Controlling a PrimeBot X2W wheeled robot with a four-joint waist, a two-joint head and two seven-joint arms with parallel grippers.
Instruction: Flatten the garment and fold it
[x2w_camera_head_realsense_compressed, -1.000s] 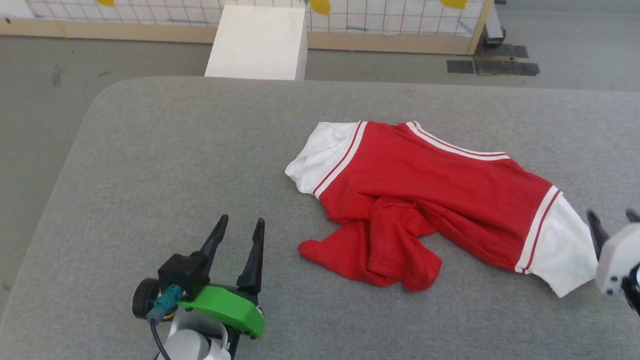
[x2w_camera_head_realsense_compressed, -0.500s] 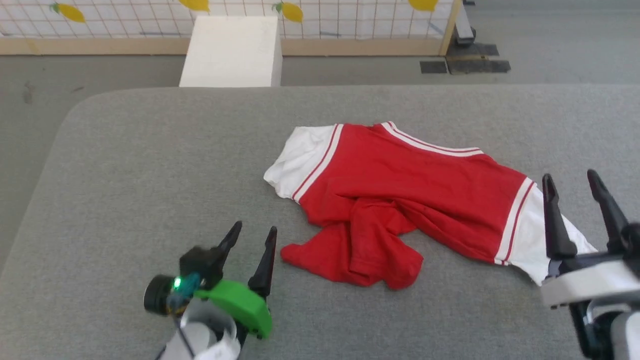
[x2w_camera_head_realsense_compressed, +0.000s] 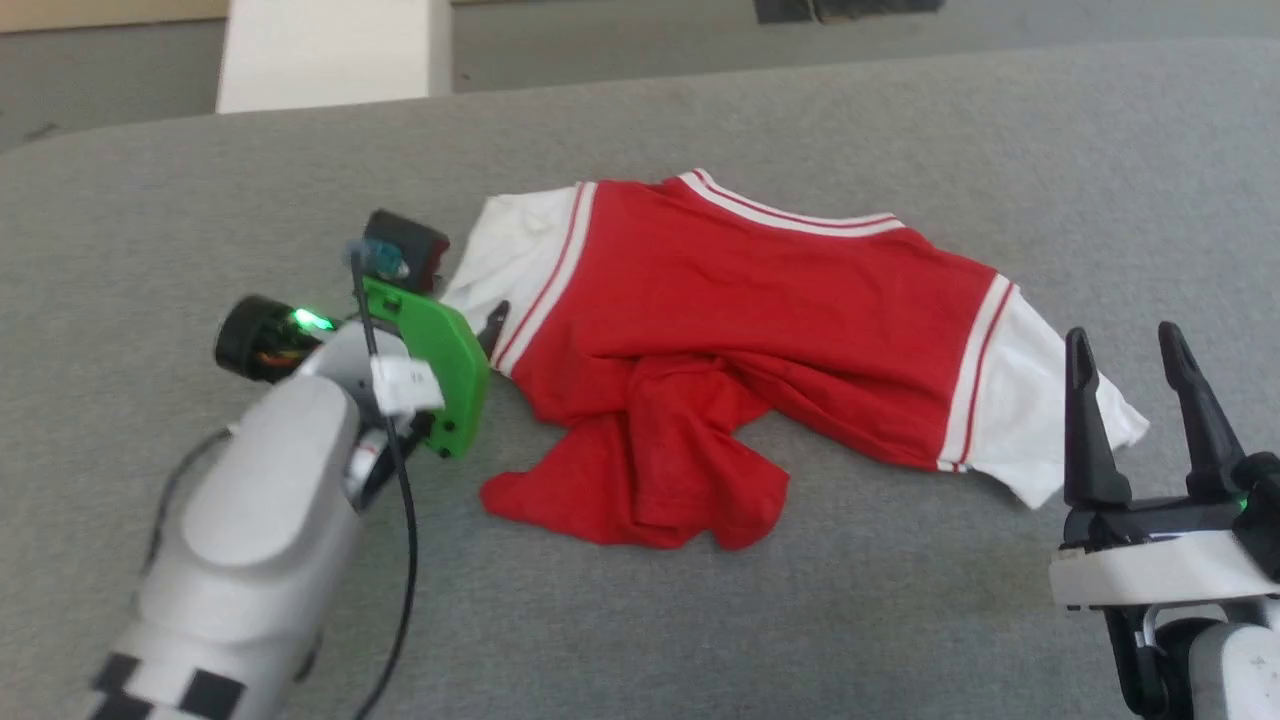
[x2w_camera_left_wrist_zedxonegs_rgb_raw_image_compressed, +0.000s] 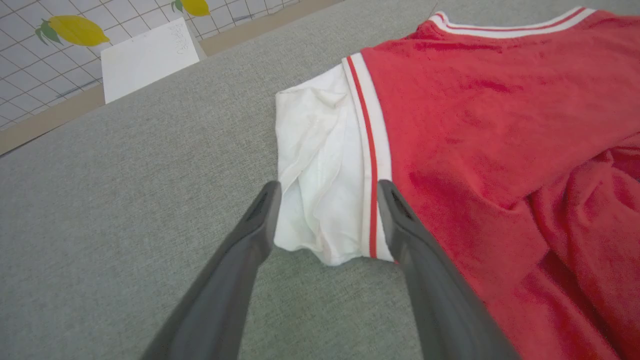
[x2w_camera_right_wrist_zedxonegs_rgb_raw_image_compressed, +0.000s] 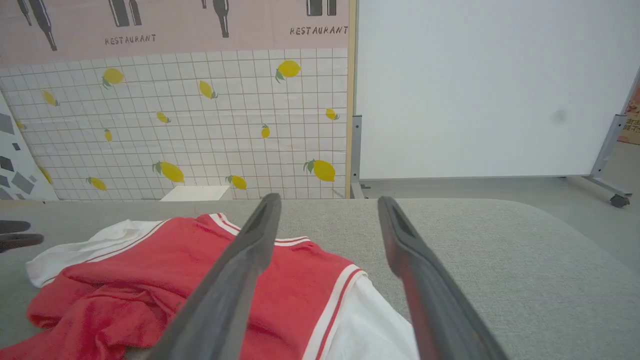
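The left gripper (x2w_camera_left_wrist_zedxonegs_rgb_raw_image_compressed: 327, 189) is at nine o'clock of the shirt (x2w_camera_head_realsense_compressed: 740, 290), its fingers apart around the end of one white sleeve and gripping nothing. The crumpled red shirt lies mid-table (x2w_camera_head_realsense_compressed: 700, 620). At the shirt's four o'clock, the right gripper (x2w_camera_head_realsense_compressed: 1122, 345) stands open and empty just beside the other sleeve.

One red and white shirt (x2w_camera_head_realsense_compressed: 720, 320), one grey table (x2w_camera_head_realsense_compressed: 850, 110), one white box (x2w_camera_head_realsense_compressed: 330, 50) at the far left, and two grippers: left gripper (x2w_camera_left_wrist_zedxonegs_rgb_raw_image_compressed: 328, 186), right gripper (x2w_camera_head_realsense_compressed: 1121, 333).
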